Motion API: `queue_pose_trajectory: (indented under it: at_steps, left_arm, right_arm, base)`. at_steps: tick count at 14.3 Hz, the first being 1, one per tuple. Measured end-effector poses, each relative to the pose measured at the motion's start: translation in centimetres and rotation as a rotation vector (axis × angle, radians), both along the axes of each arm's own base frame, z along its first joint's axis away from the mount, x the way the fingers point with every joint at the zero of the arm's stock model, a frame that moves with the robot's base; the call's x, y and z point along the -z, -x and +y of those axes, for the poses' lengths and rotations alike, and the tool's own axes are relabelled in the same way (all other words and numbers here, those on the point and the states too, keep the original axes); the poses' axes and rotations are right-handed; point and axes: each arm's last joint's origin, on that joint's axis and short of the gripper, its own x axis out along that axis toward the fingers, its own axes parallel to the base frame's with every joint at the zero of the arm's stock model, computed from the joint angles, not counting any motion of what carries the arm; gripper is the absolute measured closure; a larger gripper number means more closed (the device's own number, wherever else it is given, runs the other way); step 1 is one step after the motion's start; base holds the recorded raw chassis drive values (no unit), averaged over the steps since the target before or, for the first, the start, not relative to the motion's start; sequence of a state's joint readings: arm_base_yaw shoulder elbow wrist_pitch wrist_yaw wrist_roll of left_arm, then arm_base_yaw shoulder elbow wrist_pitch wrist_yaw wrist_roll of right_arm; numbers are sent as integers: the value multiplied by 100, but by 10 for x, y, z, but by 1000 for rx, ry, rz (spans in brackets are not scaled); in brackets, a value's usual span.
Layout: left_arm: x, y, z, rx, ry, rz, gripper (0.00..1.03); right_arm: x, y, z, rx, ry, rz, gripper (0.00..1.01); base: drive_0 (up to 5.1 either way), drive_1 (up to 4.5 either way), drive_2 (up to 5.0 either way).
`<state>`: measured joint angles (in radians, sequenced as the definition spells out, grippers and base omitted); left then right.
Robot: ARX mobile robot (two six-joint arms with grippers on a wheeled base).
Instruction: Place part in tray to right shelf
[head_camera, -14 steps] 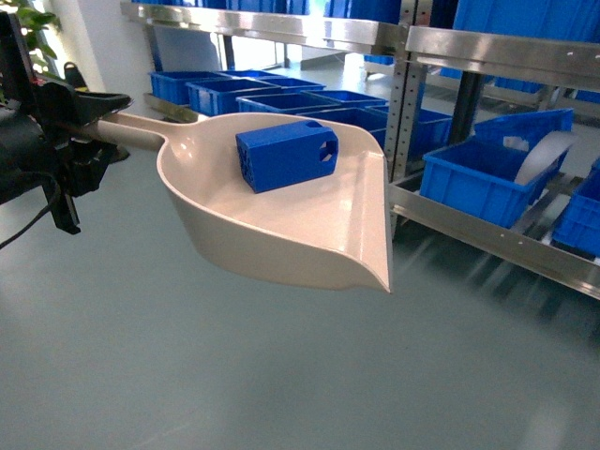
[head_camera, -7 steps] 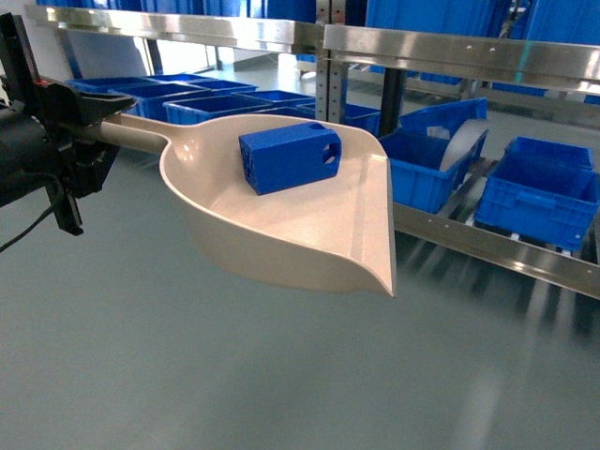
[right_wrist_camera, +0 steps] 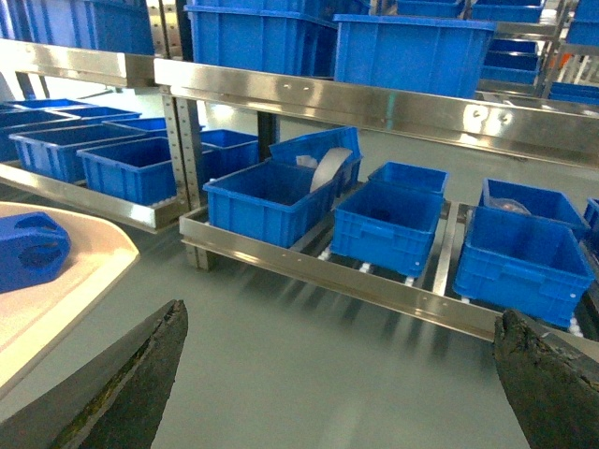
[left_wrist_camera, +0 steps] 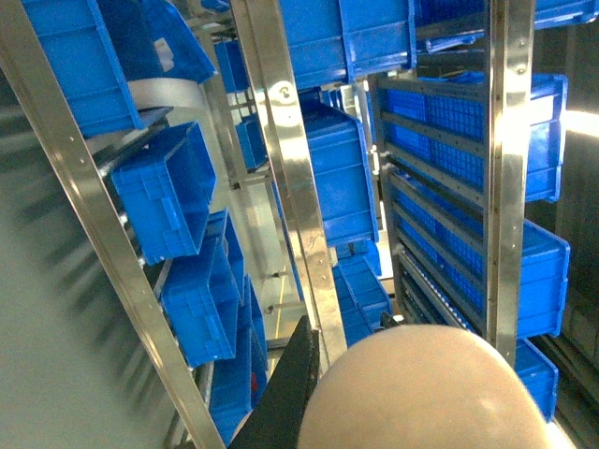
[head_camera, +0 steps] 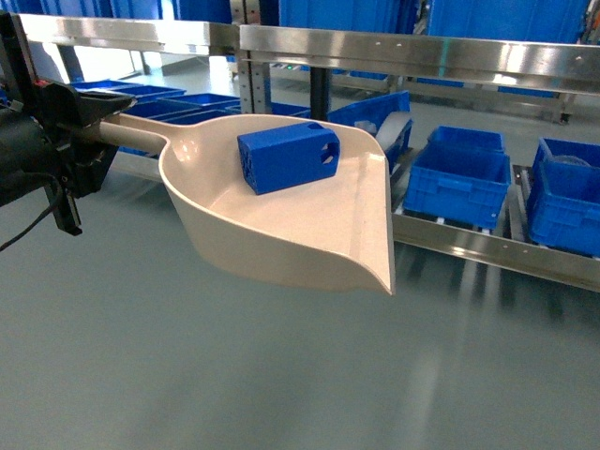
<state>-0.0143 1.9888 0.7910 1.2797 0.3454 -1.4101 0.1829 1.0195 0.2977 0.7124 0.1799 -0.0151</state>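
Observation:
The blue part [head_camera: 286, 157] lies in the back of the beige tray [head_camera: 281, 230], which hangs level above the grey floor. My left gripper [head_camera: 94, 124] is shut on the tray's handle at the left of the head view. In the left wrist view the tray's rounded back [left_wrist_camera: 426, 398] fills the bottom, with one black finger [left_wrist_camera: 285, 393] beside it. The right shelf [head_camera: 487, 248], a steel rack with a shiny front rail, stands across open floor from the tray's lip. My right gripper [right_wrist_camera: 342, 365] is open and holds nothing, with the part [right_wrist_camera: 28, 251] and tray [right_wrist_camera: 70, 281] at its left.
Blue crates [head_camera: 455, 173] sit on the shelf's low level [right_wrist_camera: 346, 281], one [right_wrist_camera: 271, 192] holding a grey curved piece. A steel upper rail [head_camera: 412, 47] runs above them. More crates [right_wrist_camera: 122, 164] fill the neighbouring rack to the left. Grey floor [head_camera: 281, 375] lies below the tray.
The racks and crates have slid leftward in the head view, so other crates now sit behind the tray's lip. The tray, the part and my left gripper keep their places.

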Motion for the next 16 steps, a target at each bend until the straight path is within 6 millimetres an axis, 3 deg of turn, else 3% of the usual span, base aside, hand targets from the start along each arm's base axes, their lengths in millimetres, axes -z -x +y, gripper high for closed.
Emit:
queue_pose_trajectory:
  at_steps: [16]
  left_arm:
    - [0, 0, -1, 6, 0, 0, 89]
  right_arm:
    - [0, 0, 0, 0, 0, 0, 3]
  base:
    - [-166, -166, -166]
